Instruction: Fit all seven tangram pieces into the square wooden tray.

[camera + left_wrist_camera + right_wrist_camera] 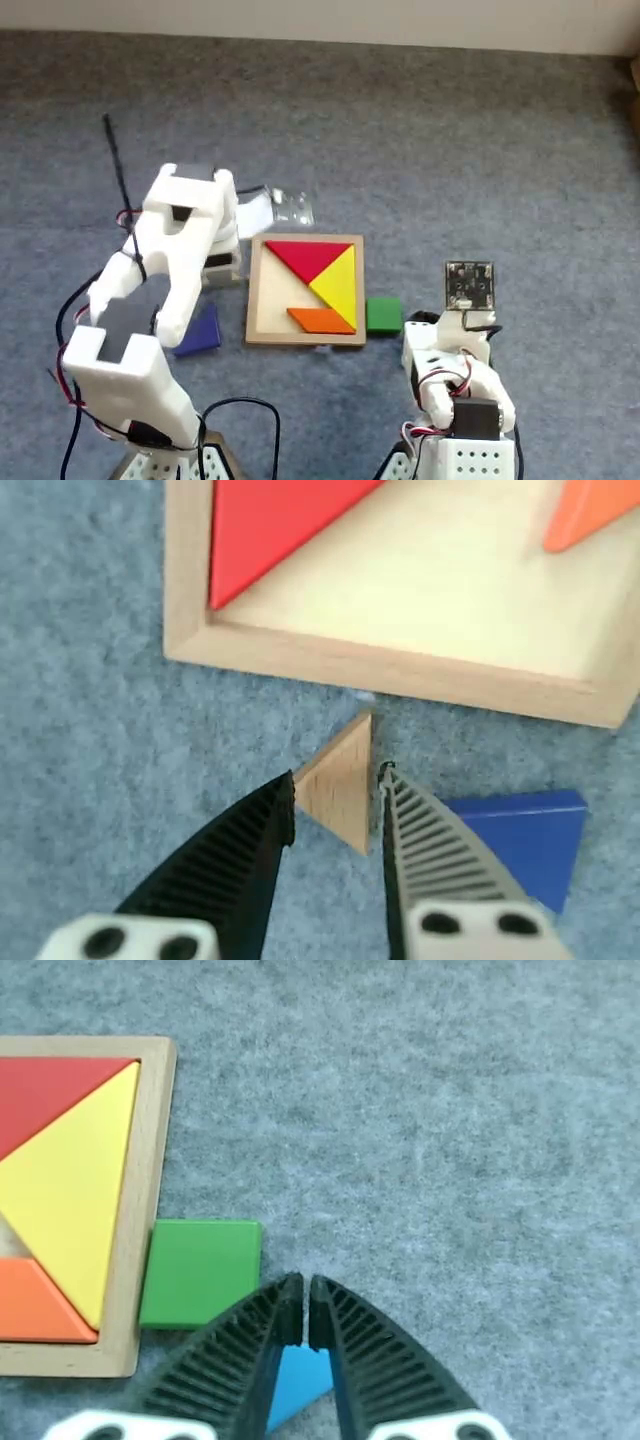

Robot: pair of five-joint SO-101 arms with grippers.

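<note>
The square wooden tray (258,300) lies mid-table holding a red triangle (302,259), a yellow triangle (338,285) and an orange parallelogram (322,320). Just outside its left edge, my left gripper (335,785) is shut on a small plain-wood triangle (342,780), close to the tray's rim (380,670). A dark blue triangle (525,835) lies beside it on the carpet. A green square (200,1270) rests against the tray's right side. My right gripper (304,1305) is shut next to it, with a light blue piece (300,1380) showing under its fingers.
A small circuit board shows behind the tray near the left arm (170,250). A thin black cable (116,165) runs over the carpet at the far left. Grey carpet stretches bare to the back and right.
</note>
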